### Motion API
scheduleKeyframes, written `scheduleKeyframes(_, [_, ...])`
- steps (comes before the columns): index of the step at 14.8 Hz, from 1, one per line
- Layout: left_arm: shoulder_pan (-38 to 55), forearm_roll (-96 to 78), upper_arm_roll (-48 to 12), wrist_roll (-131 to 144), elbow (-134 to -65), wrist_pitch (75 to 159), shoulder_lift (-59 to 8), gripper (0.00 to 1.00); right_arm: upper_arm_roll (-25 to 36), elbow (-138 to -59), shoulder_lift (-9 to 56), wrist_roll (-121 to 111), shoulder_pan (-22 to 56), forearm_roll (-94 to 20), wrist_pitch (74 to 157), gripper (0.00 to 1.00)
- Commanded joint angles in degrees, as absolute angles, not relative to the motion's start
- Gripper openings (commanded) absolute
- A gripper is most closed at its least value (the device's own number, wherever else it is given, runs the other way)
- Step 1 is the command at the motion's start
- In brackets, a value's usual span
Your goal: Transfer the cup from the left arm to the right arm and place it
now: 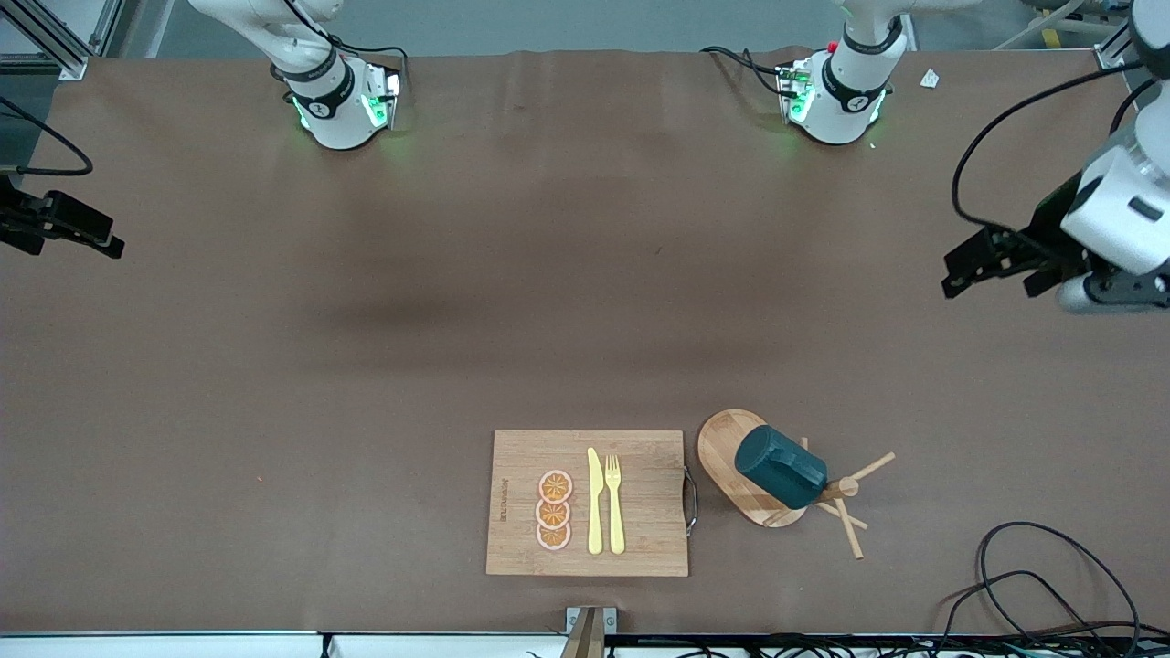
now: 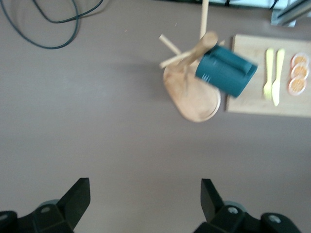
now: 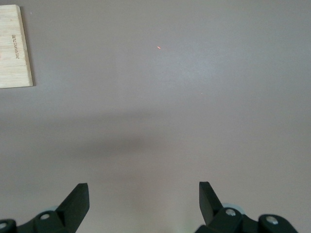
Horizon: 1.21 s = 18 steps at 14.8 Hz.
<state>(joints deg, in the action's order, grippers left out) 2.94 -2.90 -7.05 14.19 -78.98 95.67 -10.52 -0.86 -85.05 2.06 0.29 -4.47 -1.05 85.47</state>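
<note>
On its wooden peg stand (image 1: 845,489), the cup (image 1: 780,467) hangs tilted; we risk toppling both. Left gripper (image 1: 992,265) and right gripper (image 1: 64,228) wait wide, empty.

**What's sitting on the desk right now**

The desk (image 1: 366,366) is wearing a plain brown cover, and most of it is lying bare. Near the front camera, a wooden cutting board (image 1: 640,539) is lying flat. Just beside it, toward the left arm's end, an oval wooden tray (image 1: 722,448) is resting on the cover, seemingly the base of a peg stand. A black cable (image 1: 1015,548) is looping on the desk at that same end, nearer the camera. Both arm bases are standing along the edge farthest from the camera.
</note>
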Motion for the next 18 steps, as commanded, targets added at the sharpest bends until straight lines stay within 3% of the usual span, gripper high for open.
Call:
scheduleKeyframes(1, [4.65, -4.57, -7.56, 22.9, -75.23, 100.35, -15.55, 1.0, -1.05, -84.82, 1.76, 0.61, -4.22, -1.58, 85.08, 1.0])
scheduleKeyframes(13, [8.44, -4.75, -10.54, 65.18, -75.23, 117.84, -27.15, 1.0, -0.88, -84.64, 1.76, 0.62, -2.72, -1.49, 85.52, 1.0])
scheduleKeyframes(18, [8.44, -7.73, -10.72, 69.17, -75.15, 125.85, -30.32, 1.0, -0.79, -84.64, 1.76, 0.35, -2.9, -1.49, 85.52, 1.0])
